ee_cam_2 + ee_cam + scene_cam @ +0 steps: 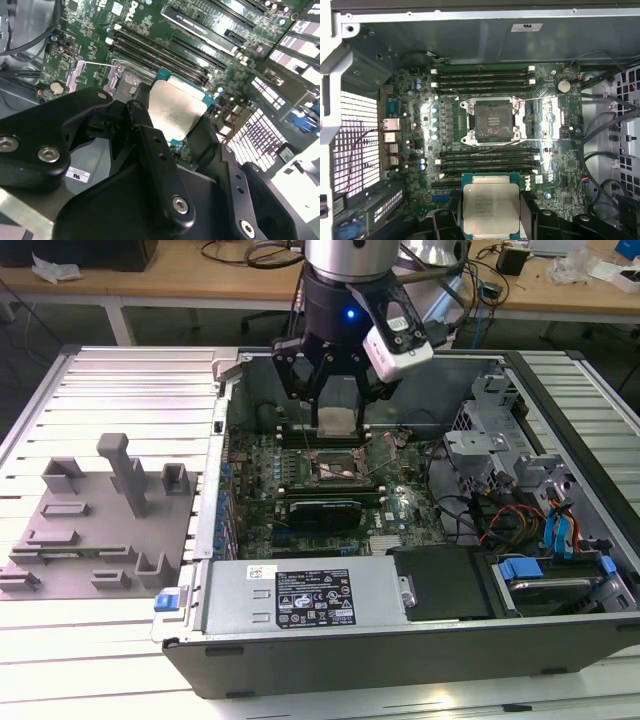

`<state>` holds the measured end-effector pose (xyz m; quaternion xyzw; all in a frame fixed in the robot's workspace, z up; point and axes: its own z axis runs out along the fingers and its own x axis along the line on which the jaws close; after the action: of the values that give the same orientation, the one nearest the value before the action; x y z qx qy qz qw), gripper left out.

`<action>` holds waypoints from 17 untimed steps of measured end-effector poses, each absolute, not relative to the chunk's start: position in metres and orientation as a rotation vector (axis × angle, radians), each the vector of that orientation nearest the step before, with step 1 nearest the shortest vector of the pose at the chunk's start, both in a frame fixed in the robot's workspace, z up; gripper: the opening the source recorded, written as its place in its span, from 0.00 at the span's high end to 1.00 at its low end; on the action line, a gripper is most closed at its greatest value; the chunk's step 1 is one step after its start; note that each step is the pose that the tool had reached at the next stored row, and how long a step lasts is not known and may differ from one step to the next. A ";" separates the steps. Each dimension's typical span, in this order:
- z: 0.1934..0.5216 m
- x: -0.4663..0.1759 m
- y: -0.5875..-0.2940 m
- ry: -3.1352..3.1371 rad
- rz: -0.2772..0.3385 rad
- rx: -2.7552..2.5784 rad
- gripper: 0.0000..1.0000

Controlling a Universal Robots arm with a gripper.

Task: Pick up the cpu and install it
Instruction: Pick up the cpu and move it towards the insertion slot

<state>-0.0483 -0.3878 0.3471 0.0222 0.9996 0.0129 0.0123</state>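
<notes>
While I am hanging above the motherboard (400, 505) near its open socket (492, 120), my gripper (338, 423) is pinching the cpu (491, 205) by its edges.

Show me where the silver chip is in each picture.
Exterior view: the cpu hangs in the gripper above the motherboard.
Second wrist view: the cpu between black fingers, over the motherboard.
First wrist view: the cpu in front of the motherboard's empty socket.
Shared landmark: the motherboard.

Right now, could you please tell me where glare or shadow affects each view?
In the second wrist view glare washes the top of the cpu pale; in the first wrist view bright patches bleach the motherboard beside the socket; the exterior view is evenly lit, with the case interior dimmer.
</notes>
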 end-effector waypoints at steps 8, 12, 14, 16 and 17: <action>0.330 -0.044 -0.380 3.118 0.040 0.069 0.45; 0.326 -0.044 -0.373 3.119 0.040 0.069 0.45; 0.324 -0.044 -0.369 3.119 0.040 0.069 0.45; 0.322 -0.044 -0.365 3.119 0.040 0.069 0.45; 0.321 -0.044 -0.364 3.119 0.040 0.069 0.45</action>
<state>-0.0443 -0.3635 0.3210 0.0222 0.9996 0.0128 0.0110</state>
